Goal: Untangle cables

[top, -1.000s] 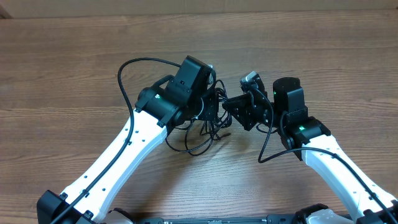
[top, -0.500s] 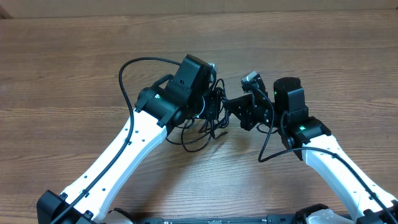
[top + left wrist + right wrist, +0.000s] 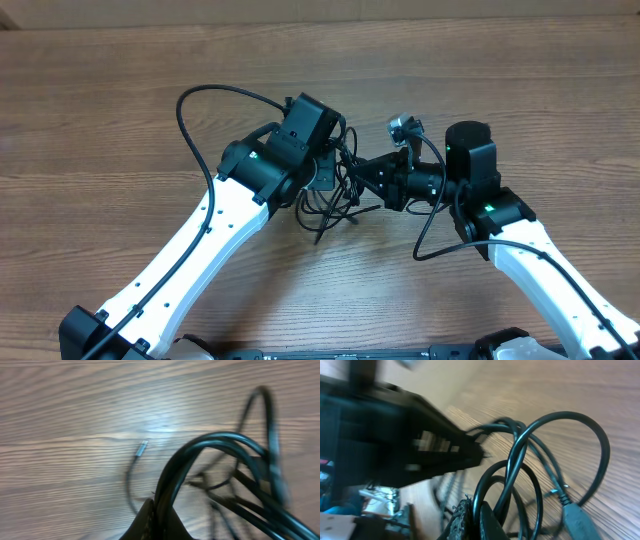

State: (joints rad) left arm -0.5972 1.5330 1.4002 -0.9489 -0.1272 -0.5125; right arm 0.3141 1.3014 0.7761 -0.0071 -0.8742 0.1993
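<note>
Left arm enters from 7 o'clock, right arm from 5 o'clock, wrists turned inward. Left gripper [image 3: 159, 510] is clamped on the cables [image 3: 335, 205]; right gripper [image 3: 472, 510] likewise. The tangle lies between them, mid-table [image 3: 120, 100], strands trailing toward 6 o'clock.

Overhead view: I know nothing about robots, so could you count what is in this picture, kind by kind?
Robot arms: 2, the left arm and the right arm
Tangled cable bundle: 1, strands too knotted to count apart
Wooden table: 1
Total: 4
</note>
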